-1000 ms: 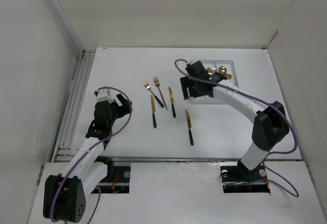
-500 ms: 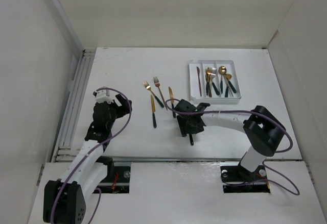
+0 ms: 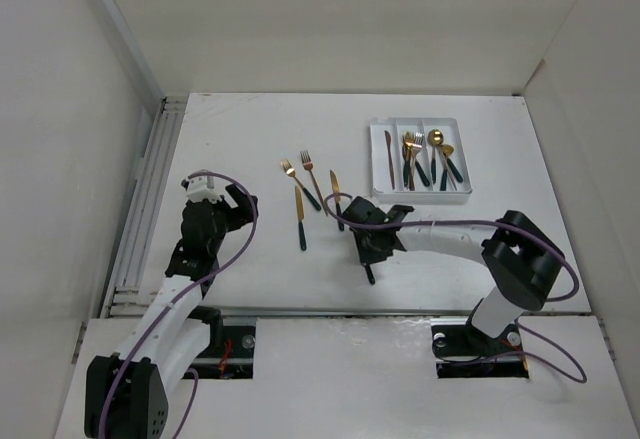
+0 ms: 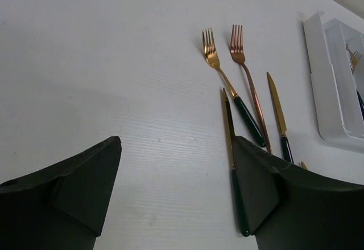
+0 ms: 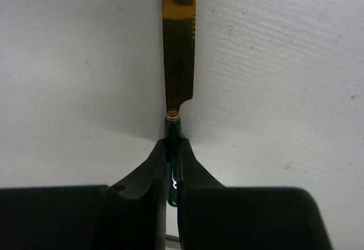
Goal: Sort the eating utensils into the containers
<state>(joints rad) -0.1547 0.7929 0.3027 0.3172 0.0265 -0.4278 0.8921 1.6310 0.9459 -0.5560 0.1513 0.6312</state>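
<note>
White panel walls (image 3: 60, 109) enclose a white desk (image 3: 250, 129). We note the left arm (image 3: 175, 299) over the desk's left side and the right arm (image 3: 450, 234) reaching in toward the middle.

White cutlery tray (image 3: 372, 159) sits far right, with three long compartments: copper knife (image 3: 389, 154) in the left one, forks (image 3: 411, 149) in the middle, spoons (image 3: 437, 144) in the right.

Left pincer (image 4: 177, 147) hangs over bare desk with its jaws wide apart and nothing between them.

Right pincer (image 5: 173, 147) is clamped tight on the dark green handle of a gold-bladed knife (image 5: 178, 45), just behind the collar where blade meets handle. The blade points away from the wrist camera. We cannot tell whether this knife touches the desk.

Loose on the desk between the two pincers are a gold fork (image 4: 211, 50) and a copper fork (image 4: 238, 42) side by side with tines away. The left loose knife (image 4: 227, 119) lies just beside the gold fork's handle, and the right loose knife (image 4: 276, 102) lies beside the copper fork.
</note>
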